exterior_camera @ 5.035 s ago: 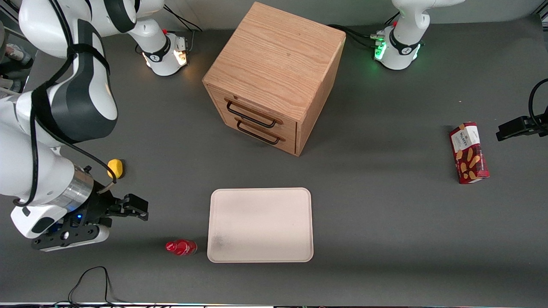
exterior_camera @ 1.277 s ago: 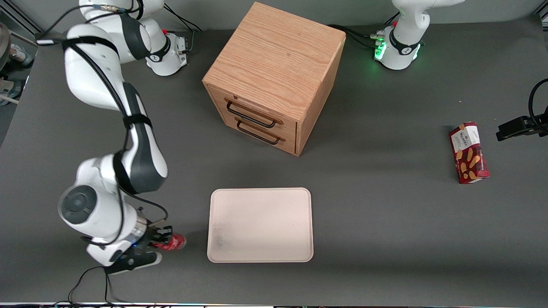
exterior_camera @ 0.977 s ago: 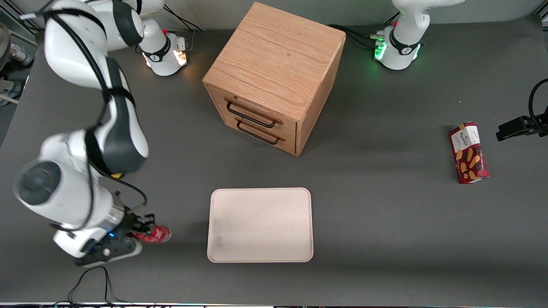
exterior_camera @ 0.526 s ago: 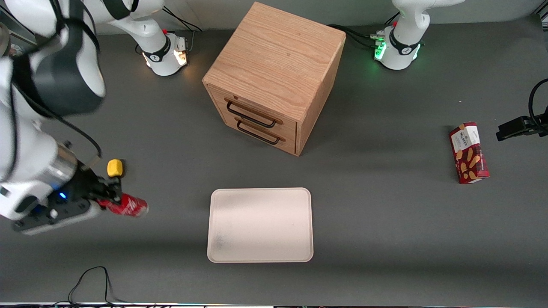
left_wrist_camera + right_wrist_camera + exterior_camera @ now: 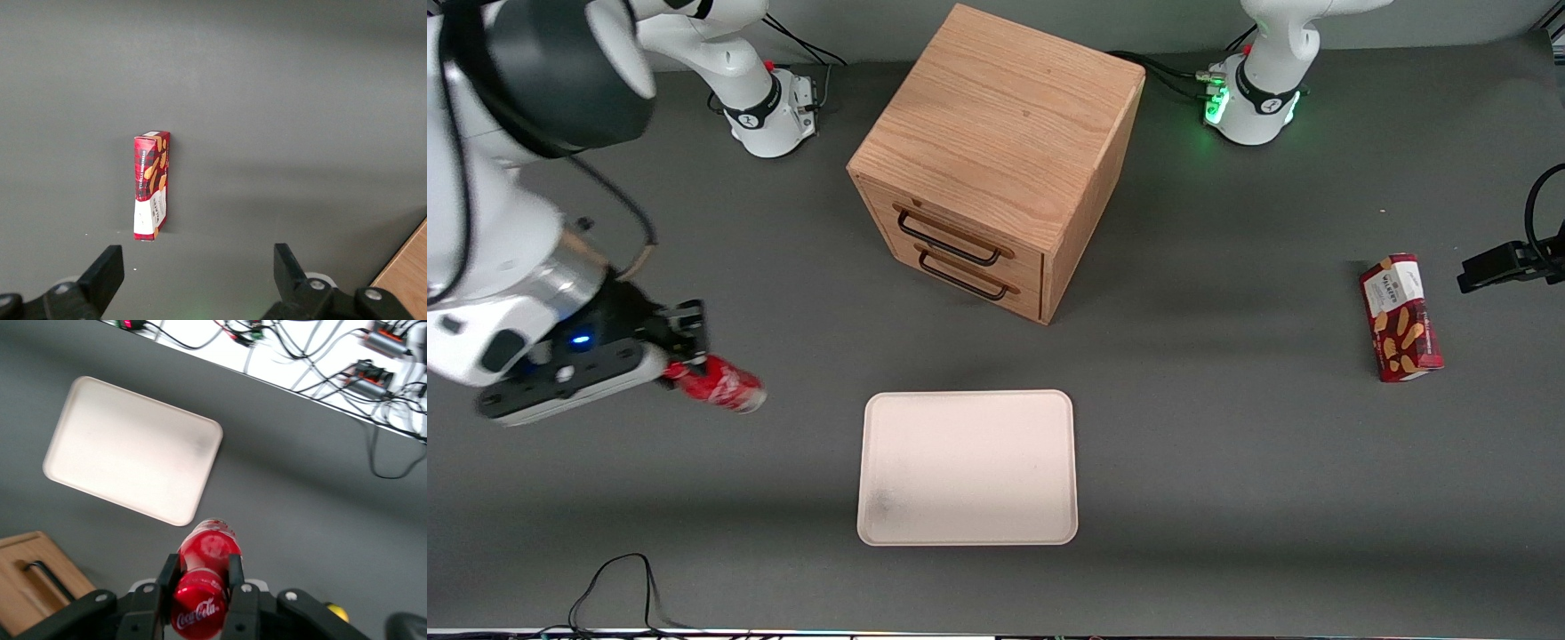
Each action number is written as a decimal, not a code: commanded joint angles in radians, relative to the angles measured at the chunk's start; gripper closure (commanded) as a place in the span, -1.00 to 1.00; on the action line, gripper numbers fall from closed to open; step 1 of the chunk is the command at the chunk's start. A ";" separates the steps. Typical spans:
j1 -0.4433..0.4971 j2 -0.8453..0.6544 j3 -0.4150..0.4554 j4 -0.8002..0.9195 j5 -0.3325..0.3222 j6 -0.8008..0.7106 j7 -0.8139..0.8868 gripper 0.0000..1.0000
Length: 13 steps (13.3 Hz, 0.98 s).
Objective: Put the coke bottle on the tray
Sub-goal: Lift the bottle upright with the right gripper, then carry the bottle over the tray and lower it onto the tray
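The coke bottle (image 5: 716, 385) is held clamped between the jaws of the gripper (image 5: 679, 354), lifted clear of the grey surface (image 5: 1227, 462) toward the working arm's end. The jaws are closed against its sides, as seen in the wrist view (image 5: 202, 568). The cream-white tray (image 5: 967, 467) lies bare on the surface, near the bottle but apart from it and nearer the front camera.

Even, diffuse overhead light covers the dark bench (image 5: 1227, 462); the wooden cabinet (image 5: 996, 160) casts a soft shadow toward 3 o'clock. The hand (image 5: 680, 351) and its coke bottle (image 5: 720, 388) show slight motion blur.
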 commanded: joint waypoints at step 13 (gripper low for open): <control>0.086 0.247 -0.020 -0.019 -0.020 0.371 0.177 1.00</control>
